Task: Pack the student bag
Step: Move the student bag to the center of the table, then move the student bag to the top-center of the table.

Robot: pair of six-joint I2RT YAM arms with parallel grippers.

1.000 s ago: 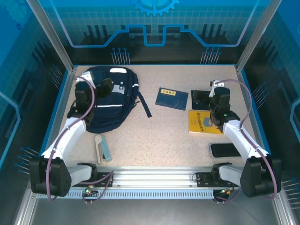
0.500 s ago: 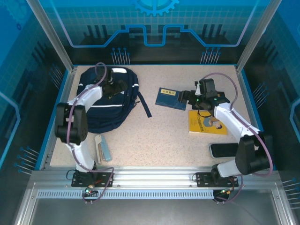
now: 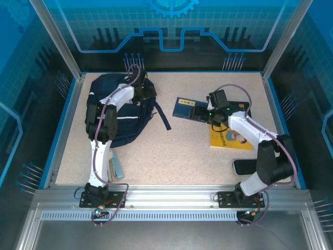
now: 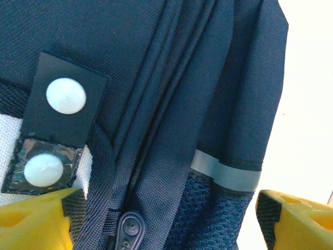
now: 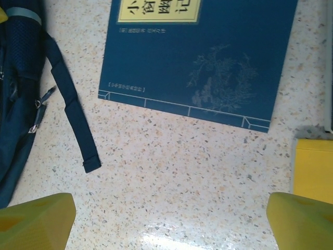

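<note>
two arms reach over a beige speckled table (image 3: 182, 151) with a blue rim; an aluminium rail (image 3: 171, 197) runs along its near side. metal posts and blue see-through panels stand around it, the back panel with a gear drawing at the top. the student bag (image 3: 127, 130) lies at the far left of the table, its strap (image 3: 162, 117) spread to the right on the surface. right of it lie a navy book (image 3: 184, 108), then a yellow book (image 3: 229, 138), and near the right base a flat black thing (image 3: 244, 166); a pale grey and light blue item (image 3: 115, 165) lies just on the near side of the bag. the left gripper (image 3: 145, 92) is at the upper right edge of the bag; in the left wrist view its yellow fingers (image 4: 31, 221) stand well apart over the dark fabric, and i cannot tell if they touch it. the right gripper (image 3: 202, 112) hangs at the right edge of the navy book, its fingers (image 5: 34, 221) also wide apart with bare table between them. one second before, both arms were already reaching out over the table. the left gripper has gone from the middle top of the bag to its right edge, and the right gripper has moved left to the navy book. the bag, the books and the other things lie where they lay.
</note>
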